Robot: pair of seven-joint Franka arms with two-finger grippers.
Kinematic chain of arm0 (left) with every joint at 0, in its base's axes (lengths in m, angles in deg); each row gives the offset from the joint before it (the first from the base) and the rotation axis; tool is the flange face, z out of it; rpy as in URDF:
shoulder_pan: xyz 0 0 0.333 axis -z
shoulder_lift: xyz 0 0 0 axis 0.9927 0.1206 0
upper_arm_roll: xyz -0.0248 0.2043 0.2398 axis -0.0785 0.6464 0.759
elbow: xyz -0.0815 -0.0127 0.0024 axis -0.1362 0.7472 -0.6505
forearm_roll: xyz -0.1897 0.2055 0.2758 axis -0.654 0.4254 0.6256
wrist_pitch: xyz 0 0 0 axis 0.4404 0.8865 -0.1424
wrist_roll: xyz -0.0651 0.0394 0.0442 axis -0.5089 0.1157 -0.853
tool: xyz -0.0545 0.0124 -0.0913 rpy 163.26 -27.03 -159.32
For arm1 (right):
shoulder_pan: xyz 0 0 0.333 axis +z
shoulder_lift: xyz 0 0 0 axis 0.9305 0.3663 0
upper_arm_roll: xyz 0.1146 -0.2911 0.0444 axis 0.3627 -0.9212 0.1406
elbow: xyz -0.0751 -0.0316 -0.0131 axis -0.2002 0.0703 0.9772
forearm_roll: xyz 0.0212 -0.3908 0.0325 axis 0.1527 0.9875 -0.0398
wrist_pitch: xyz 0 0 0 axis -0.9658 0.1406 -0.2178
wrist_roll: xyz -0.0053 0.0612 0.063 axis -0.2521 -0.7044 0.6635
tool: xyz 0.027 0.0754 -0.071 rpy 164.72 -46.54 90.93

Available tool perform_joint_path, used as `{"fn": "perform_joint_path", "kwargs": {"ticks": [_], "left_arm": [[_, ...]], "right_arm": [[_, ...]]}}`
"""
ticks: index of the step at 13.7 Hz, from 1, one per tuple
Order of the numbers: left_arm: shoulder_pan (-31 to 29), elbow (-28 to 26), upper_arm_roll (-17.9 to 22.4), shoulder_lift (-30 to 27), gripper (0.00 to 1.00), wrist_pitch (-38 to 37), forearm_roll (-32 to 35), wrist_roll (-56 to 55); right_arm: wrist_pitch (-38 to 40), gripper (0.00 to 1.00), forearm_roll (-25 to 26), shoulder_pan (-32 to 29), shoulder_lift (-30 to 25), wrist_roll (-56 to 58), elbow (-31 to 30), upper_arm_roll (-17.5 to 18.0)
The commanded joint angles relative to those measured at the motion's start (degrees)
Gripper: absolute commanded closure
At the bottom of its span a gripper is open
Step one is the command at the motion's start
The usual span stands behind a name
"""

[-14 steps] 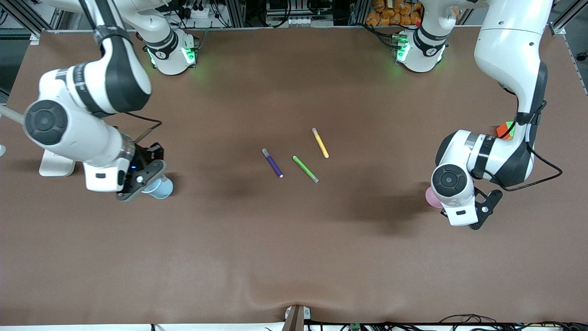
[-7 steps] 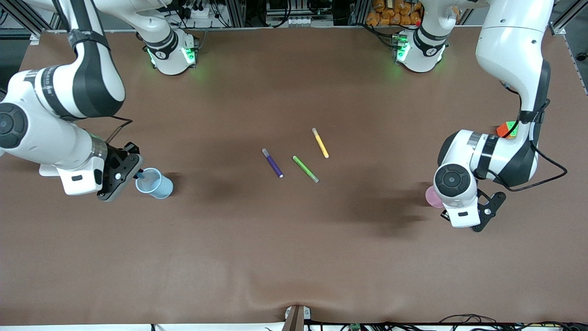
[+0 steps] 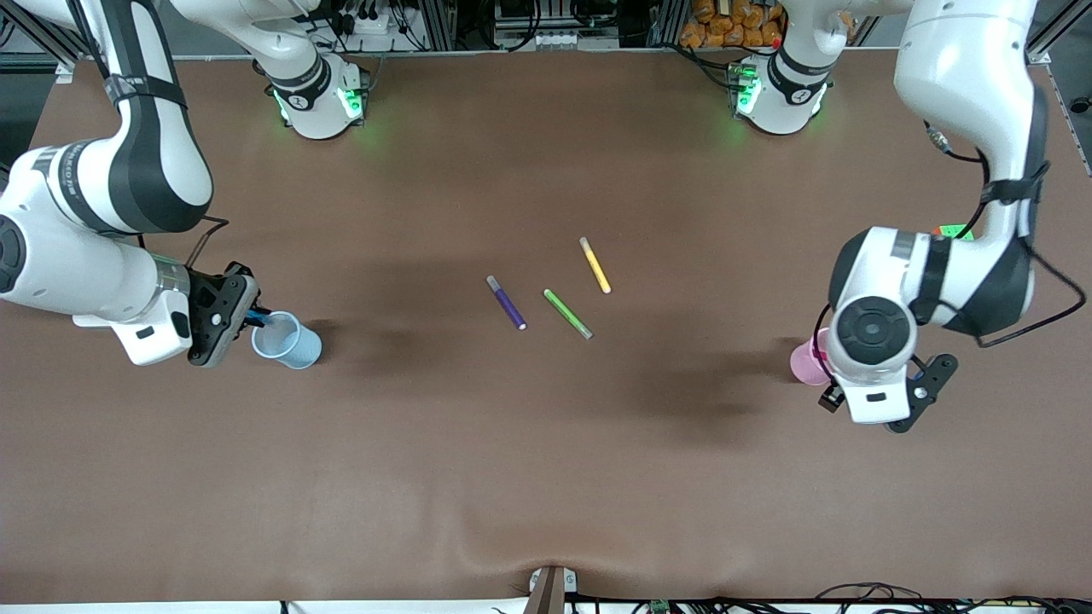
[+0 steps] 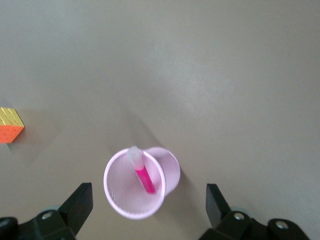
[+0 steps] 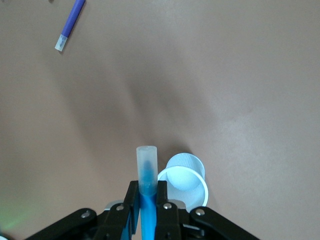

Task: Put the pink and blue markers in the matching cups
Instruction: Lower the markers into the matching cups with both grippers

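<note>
- Front view: the right gripper (image 3: 247, 320) hangs just beside the blue cup (image 3: 286, 340), at the right arm's end of the table, a sliver of blue marker (image 3: 258, 320) showing between its fingers. At the left arm's end, the left gripper (image 3: 870, 401) is over the pink cup (image 3: 806, 362), which is partly hidden by the wrist. Purple marker (image 3: 506, 302), green marker (image 3: 567, 313) and yellow marker (image 3: 595, 265) lie untouched mid-table.
- Left wrist view: half the job is done! The pink marker (image 4: 142, 171) leans inside the pink cup, pale end up. The fingers stand wide apart on either side, holding nothing.
- Right wrist view: fingers clamped on the blue marker, greyish end pointing out, and the blue cup sits empty just beside it. What's left, by my read: line up over the rim and drop it in.
</note>
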State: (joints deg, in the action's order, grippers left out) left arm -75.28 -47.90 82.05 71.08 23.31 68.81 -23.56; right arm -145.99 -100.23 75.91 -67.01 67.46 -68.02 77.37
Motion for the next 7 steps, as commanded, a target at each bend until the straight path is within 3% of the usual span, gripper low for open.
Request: {"fn": "perform_joint_path", "kwargs": {"ticks": [1,7], "left_arm": [[-1.55,0.73,0.00,-3.90,0.00,-2.46,-7.35,7.99],[-5.94,0.73,-0.17,-11.28,0.00,-6.76,-14.13,25.04]], "right_arm": [[-4.97,1.00,-3.36,-1.85,-2.86,5.65,-6.57,0.84],[-8.15,1.00,-10.04,-3.00,-2.17,17.07,-8.52,0.76]]}}
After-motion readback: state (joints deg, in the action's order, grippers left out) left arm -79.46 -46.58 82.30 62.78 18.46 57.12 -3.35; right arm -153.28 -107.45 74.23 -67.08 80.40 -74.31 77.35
